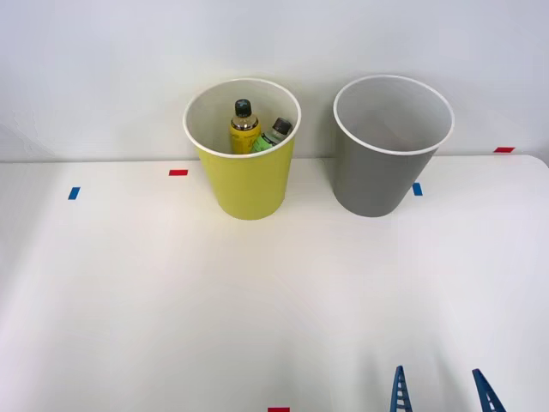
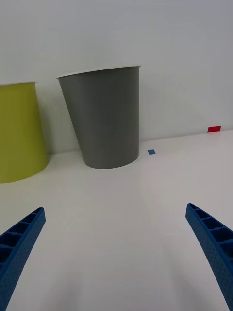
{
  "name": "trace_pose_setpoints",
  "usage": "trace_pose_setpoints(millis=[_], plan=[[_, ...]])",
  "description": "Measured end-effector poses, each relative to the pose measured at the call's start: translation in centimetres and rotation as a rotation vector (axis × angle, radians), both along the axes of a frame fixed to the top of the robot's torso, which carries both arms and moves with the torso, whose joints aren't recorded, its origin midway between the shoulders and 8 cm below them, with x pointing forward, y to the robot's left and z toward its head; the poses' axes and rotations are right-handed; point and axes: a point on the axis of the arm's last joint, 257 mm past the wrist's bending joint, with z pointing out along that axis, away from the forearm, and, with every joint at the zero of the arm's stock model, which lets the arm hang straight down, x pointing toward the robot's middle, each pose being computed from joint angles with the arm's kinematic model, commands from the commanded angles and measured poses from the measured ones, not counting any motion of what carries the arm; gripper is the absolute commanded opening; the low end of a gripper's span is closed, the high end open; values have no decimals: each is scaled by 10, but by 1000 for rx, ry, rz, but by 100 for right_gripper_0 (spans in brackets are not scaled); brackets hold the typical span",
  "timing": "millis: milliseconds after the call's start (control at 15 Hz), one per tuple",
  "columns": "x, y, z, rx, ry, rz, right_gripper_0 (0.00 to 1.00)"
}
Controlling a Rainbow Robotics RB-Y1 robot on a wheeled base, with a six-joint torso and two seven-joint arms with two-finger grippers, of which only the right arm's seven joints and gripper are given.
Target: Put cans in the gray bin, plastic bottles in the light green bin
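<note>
Standing in the light green bin (image 1: 249, 184) beside the gray bin (image 1: 377, 176), both light, slick plastic bottles (image 1: 244, 127) look best gripped mid-body, while the pincer (image 1: 442, 390) hangs wide open, empty, over the counter (image 1: 171, 292).

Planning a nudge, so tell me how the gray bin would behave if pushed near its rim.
The gray bin narrows toward its base, so a high push would probably tip it rather than slide it. It looks thin-walled with nothing visible inside, so likely light. Once over, its round shape would likely roll in a curve.
</note>
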Motion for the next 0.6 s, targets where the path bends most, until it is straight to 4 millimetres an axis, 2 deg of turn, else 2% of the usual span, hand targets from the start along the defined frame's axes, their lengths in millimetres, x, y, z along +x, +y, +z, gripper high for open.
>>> trace_pose_setpoints(millis=[600], plan=[[0,0,0,0,0,0,100]])
